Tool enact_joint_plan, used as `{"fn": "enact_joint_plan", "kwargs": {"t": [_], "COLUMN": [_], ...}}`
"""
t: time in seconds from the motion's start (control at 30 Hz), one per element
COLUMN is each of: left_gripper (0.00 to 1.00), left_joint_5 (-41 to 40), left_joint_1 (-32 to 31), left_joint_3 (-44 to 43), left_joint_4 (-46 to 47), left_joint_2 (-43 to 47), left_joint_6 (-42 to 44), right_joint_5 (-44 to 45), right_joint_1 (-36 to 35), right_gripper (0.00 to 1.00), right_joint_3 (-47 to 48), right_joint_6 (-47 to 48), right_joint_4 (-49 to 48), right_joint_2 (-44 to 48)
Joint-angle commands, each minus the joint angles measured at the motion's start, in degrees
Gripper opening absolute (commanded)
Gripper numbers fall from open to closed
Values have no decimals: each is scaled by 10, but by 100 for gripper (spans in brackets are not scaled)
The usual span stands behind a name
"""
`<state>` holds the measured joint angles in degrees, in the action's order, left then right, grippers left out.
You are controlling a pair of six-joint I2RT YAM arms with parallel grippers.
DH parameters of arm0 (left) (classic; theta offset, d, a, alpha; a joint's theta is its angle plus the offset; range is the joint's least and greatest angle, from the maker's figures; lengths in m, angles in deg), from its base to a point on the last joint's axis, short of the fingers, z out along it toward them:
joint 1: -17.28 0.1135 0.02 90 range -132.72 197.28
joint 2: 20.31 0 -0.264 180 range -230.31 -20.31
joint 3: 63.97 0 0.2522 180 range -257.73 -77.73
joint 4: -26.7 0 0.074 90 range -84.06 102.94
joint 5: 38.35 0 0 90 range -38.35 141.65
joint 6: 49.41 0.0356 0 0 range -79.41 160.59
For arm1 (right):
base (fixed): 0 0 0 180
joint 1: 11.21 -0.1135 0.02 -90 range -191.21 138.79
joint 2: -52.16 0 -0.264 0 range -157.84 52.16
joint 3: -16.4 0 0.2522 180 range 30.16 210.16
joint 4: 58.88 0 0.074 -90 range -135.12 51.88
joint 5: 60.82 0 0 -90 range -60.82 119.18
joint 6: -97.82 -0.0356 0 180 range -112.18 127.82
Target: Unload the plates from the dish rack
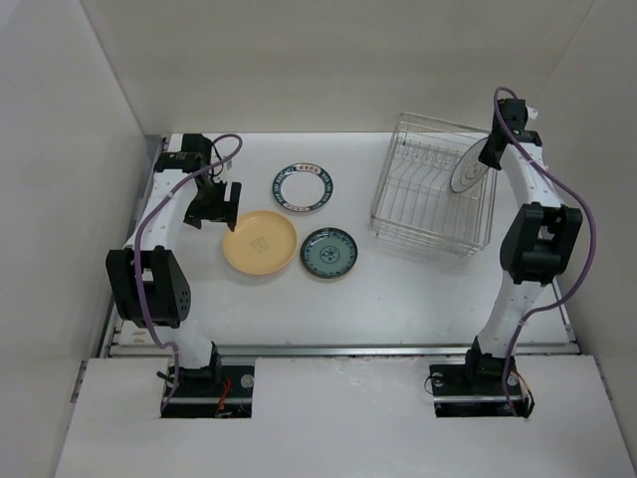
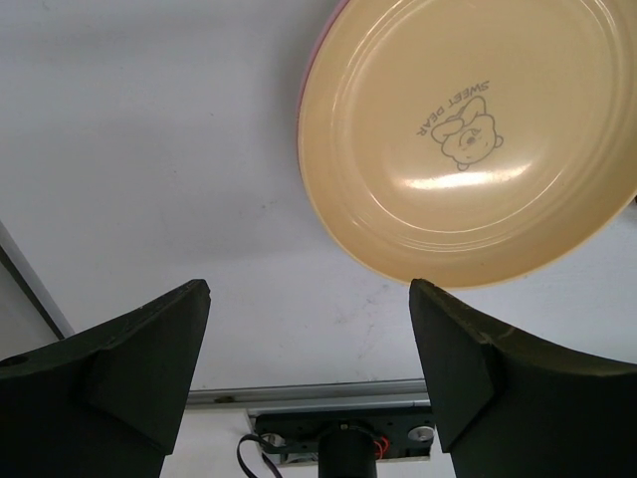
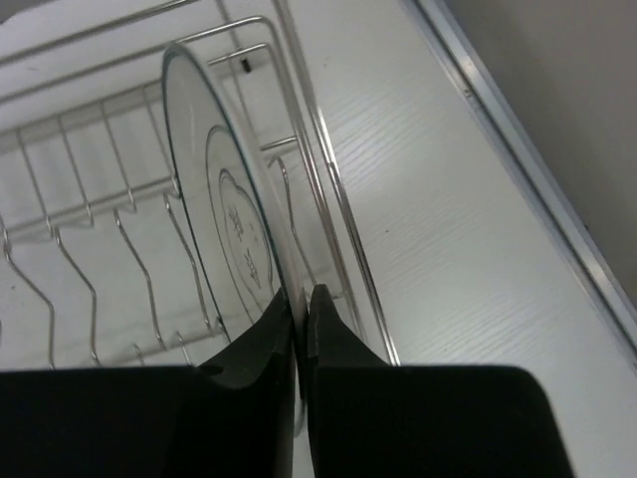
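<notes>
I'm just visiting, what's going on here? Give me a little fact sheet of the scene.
On the table: yellow-orange plate, teal plate, blue-rimmed plate
Dish rack: one pale plate, standing upright
Right gripper: shut on the pale plate's rim
Left gripper: open, holding nothing, next to the yellow-orange plate

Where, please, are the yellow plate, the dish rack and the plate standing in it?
yellow plate (image 1: 259, 242): top view, centre.
dish rack (image 1: 418, 204): top view, bare base.
standing plate (image 3: 217, 189): right wrist view, face.
</notes>
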<state>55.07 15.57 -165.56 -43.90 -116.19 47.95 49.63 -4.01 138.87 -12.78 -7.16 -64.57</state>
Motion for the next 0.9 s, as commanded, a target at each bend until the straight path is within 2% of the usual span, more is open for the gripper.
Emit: {"fn": "enact_joint_plan", "kwargs": {"t": [0.0, 0.13, 0.33, 0.5, 0.6, 0.63, 0.7, 0.73, 0.83, 0.87], "left_gripper": [79, 79, 79, 80, 80, 80, 80, 80, 80, 80], "left_joint_5": [13, 13, 19, 25, 30, 30, 30, 30, 24, 19], "left_joint_1": [3, 3, 3, 3, 3, 3, 3, 3, 3, 3], "left_joint_3": [2, 2, 7, 7, 7, 7, 7, 7, 7, 7], "left_joint_4": [-8, -8, -8, -13, -13, -13, -13, -13, -13, -13], "left_joint_2": [3, 3, 3, 3, 3, 3, -2, -2, -2, -2], "left_joint_6": [-5, -5, -5, -5, -5, -5, -5, -5, -5, -5], "right_joint_5": [-5, 34, 207, 221, 155, 78, -13, -97, -183, -236], "right_joint_1": [1, -5, -55, -124, -166, -190, -212, -231, -261, -278], "right_gripper": [0, 0, 0, 0, 0, 0, 0, 0, 0, 0], "right_joint_3": [-13, -32, -32, -13, -19, -19, -19, -7, 76, 118], "right_joint_6": [-26, 4, 48, 73, 91, 98, 98, 98, 92, 87], "right_joint_4": [-52, -68, -90, -118, -147, -155, -169, -169, -156, -156], "right_joint_2": [40, 85, 186, 243, 254, 254, 219, 201, 96, 69]}}
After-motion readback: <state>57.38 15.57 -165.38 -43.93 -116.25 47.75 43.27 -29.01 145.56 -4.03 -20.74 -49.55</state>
